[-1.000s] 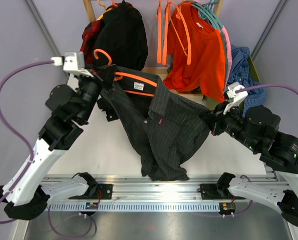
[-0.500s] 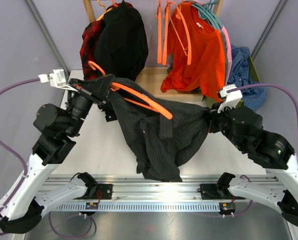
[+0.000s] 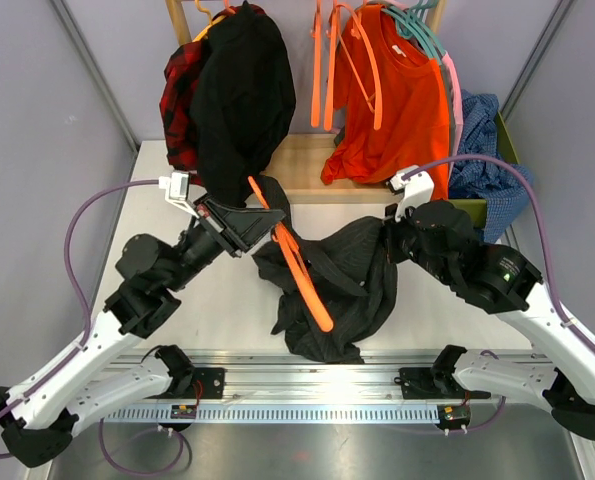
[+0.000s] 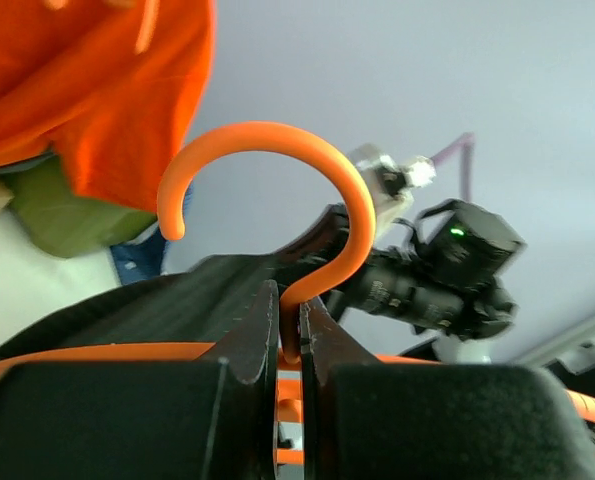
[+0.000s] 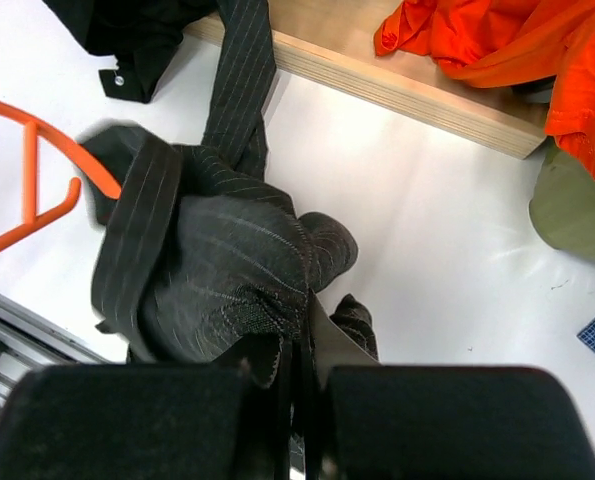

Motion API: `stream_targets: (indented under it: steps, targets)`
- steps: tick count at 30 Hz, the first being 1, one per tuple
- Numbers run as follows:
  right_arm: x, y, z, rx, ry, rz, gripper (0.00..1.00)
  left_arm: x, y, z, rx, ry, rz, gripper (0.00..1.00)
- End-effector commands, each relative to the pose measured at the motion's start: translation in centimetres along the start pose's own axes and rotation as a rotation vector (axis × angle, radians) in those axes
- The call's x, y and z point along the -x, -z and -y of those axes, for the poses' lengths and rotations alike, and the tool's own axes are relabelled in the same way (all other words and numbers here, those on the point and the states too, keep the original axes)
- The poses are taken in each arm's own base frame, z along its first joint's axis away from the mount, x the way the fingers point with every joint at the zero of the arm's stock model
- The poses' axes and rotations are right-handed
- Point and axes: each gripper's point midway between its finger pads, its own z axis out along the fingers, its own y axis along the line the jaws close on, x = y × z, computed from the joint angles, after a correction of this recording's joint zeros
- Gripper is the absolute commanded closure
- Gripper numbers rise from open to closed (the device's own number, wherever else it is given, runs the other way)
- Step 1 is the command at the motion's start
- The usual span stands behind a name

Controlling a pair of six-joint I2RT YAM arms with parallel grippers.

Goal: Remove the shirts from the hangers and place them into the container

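Note:
My left gripper [image 3: 269, 230] [image 4: 289, 302] is shut on the neck of an orange hanger [image 3: 302, 275] just below its hook [image 4: 277, 135]. The hanger slants down across the dark charcoal pinstriped shirt [image 3: 342, 285], which lies bunched on the table. One end of the hanger shows bare in the right wrist view [image 5: 37, 190]. The right gripper [image 3: 392, 240] [image 5: 303, 350] is shut on a fold of that shirt [image 5: 227, 270]. The olive-green container [image 3: 504, 140] [image 5: 567, 205] stands at the right with a blue-and-white checked shirt [image 3: 482, 140] in it.
Above the pale wooden rack base [image 3: 302, 165] hang a black shirt [image 3: 242, 90], a red-black plaid one [image 3: 180, 100] and an orange tee [image 3: 402, 110]. Bare orange hangers [image 3: 352, 60] and teal and pink ones [image 3: 442, 60] hang there too.
My left gripper has swung down and right to the table's middle with the hanger, which now slants steeply. The right gripper has moved left, and the pinstriped shirt has bunched between them.

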Motion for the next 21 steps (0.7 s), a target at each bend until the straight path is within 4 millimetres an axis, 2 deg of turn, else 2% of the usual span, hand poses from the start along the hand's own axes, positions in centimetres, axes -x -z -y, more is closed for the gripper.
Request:
stream_targets:
  steps: [1, 2, 3, 4, 5, 6, 7, 11, 13, 14, 21]
  targets:
    - [2.5, 0.8, -0.4, 0.029, -0.015, 0.076, 1.0, 2.6, 1.5, 5.2, -0.2, -0.016, 0.091, 1.0]
    - [2.5, 0.8, -0.6, 0.038, -0.021, 0.073, 0.96, 2.7, 1.4, 4.8, -0.154, -0.038, 0.08, 1.0]
    - [2.4, 0.7, -0.8, 0.047, -0.022, 0.066, 0.76, 3.1, 1.2, 3.9, -0.095, -0.069, 0.091, 1.0]
    - [2.5, 0.9, -1.1, 0.063, -0.024, 0.061, 0.48, 3.1, 0.8, 2.5, -0.031, -0.157, 0.086, 1.0]
    - [2.6, 1.1, -1.2, 0.074, -0.024, 0.059, 0.29, 2.3, 0.8, 0.3, 0.064, -0.188, 0.039, 1.0]
    - [2.7, 1.4, -1.4, 0.09, -0.021, 0.062, 0.18, 2.3, 0.3, -1.1, 0.129, -0.225, 0.033, 1.0]
    - [3.1, 2.0, -2.0, 0.128, -0.022, 0.067, 0.14, 1.9, 0.2, -2.3, 0.165, -0.304, -0.001, 1.0]
    - [4.0, 3.7, -2.8, 0.199, -0.026, 0.083, 0.13, -0.9, -0.6, -7.0, 0.305, -0.431, -0.188, 1.0]
    - [4.3, 4.5, -3.0, 0.221, -0.023, 0.084, 0.13, -1.8, -1.2, -8.3, 0.327, -0.486, -0.263, 1.0]
    - [4.4, 4.7, -3.0, 0.229, -0.021, 0.083, 0.14, -2.3, -0.8, -9.1, 0.354, -0.499, -0.302, 1.0]
    - [4.3, 6.4, -4.2, 0.319, -0.02, 0.065, 0.14, -2.8, -0.4, -13.2, 0.448, -0.552, -0.393, 1.0]
